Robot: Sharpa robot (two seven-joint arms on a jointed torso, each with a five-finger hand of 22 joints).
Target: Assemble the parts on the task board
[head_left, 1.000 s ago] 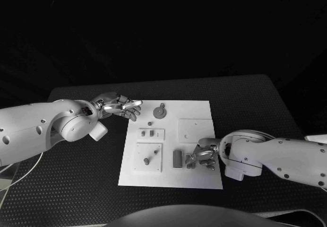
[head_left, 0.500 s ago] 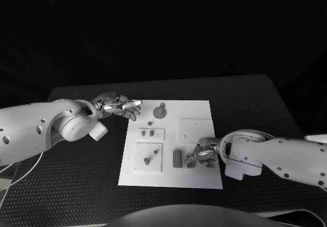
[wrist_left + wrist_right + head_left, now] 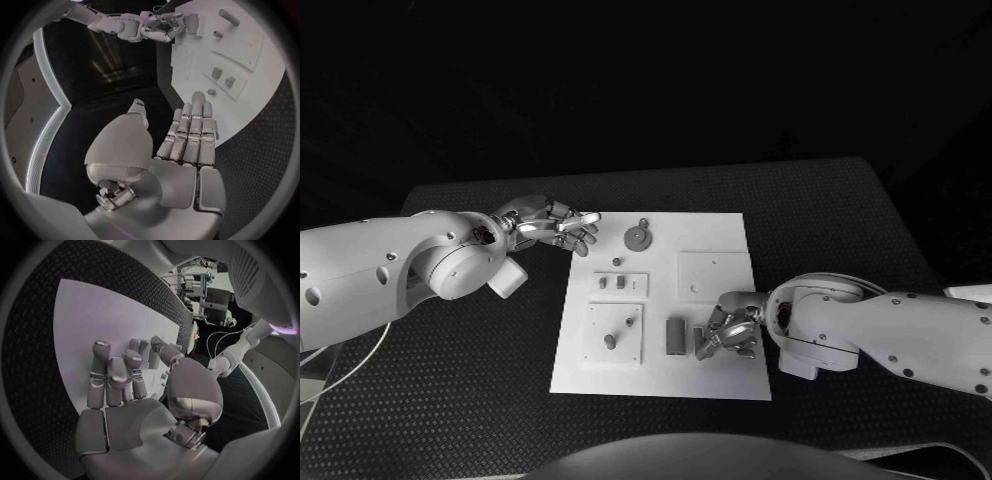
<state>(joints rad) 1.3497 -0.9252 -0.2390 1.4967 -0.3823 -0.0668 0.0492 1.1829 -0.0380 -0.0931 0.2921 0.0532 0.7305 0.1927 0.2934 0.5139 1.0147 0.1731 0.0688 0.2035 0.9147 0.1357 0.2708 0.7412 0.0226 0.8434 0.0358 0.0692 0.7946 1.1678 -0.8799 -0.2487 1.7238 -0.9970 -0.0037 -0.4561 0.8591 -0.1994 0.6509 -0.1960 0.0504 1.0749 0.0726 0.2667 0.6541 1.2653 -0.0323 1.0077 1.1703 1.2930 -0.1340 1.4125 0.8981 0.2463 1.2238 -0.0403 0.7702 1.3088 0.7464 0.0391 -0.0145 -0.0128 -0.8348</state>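
right hand (image 3: 730, 334), fingers curled down, hovers just beside an upright bar (image 3: 676, 336) on the board (image 3: 718, 235); left hand (image 3: 554, 226), fingers spread, waits well apart.

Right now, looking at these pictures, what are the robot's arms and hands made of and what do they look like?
Both arms are thick, rounded white shells with small dark round dots on them. The left arm has a thin pale cable hanging below it. Each ends in a silver, metallic hand built of jointed segments: the left hand and the right hand. Up close, the palms are smooth pale panels.
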